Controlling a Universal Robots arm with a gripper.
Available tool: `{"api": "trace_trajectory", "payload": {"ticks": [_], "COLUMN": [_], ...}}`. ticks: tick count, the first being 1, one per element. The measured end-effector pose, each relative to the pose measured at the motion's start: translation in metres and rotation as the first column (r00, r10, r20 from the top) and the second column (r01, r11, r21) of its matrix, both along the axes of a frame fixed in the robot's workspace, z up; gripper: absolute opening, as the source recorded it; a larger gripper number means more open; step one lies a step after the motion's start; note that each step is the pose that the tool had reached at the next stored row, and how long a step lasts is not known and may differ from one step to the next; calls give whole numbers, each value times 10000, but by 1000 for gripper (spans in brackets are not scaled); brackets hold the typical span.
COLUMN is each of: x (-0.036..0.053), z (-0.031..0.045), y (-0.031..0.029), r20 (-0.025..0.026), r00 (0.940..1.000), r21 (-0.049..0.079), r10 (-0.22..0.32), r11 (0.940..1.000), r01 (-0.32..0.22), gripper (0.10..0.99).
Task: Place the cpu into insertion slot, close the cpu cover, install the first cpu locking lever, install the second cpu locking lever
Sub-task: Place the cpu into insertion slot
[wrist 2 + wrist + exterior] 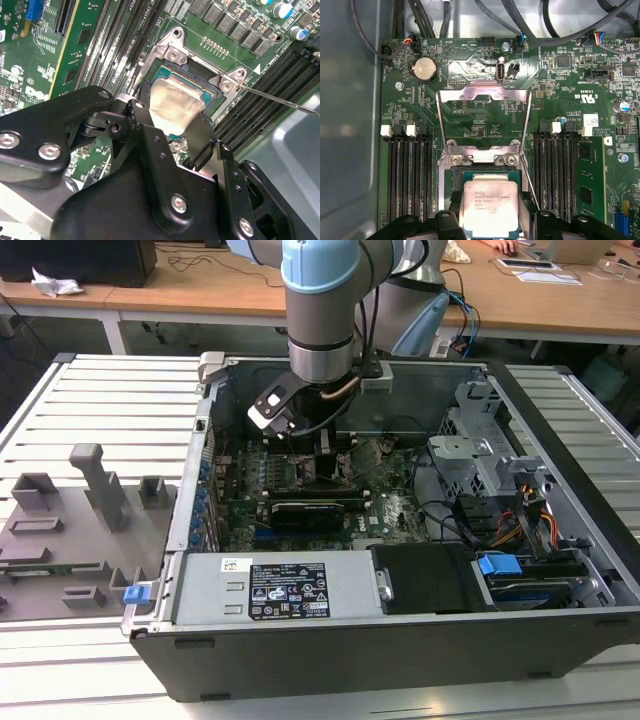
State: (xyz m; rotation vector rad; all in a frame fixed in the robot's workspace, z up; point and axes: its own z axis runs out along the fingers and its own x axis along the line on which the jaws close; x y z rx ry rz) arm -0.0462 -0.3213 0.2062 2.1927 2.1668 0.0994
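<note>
Chip (490, 205) placement in hand: claw (174, 120) closed on chip just above socket (457, 179), cover (470, 94) flipped open; seating wants a level, square drop.

A pale slatted metal table (100, 400) spans the foreground; light wooden desks (200, 295) with white legs stand behind it.

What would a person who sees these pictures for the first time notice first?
In the exterior view, the arm reaches into the open computer case. In the first wrist view, the pale cpu is held between the black jaws over the insertion slot, with the cpu cover swung open.
</note>
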Motion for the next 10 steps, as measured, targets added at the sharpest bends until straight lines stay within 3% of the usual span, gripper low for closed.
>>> {"api": "trace_trajectory", "payload": {"ticks": [4,10], "x": [0,0], "z": [-13,-51], "y": [34,36], "r20": [0,-3], "r00": [9998,9998], "r21": [-32,-68], "r10": [191,193], "r11": [9998,9998], "r01": [-191,-193], "gripper": [525,525]}}
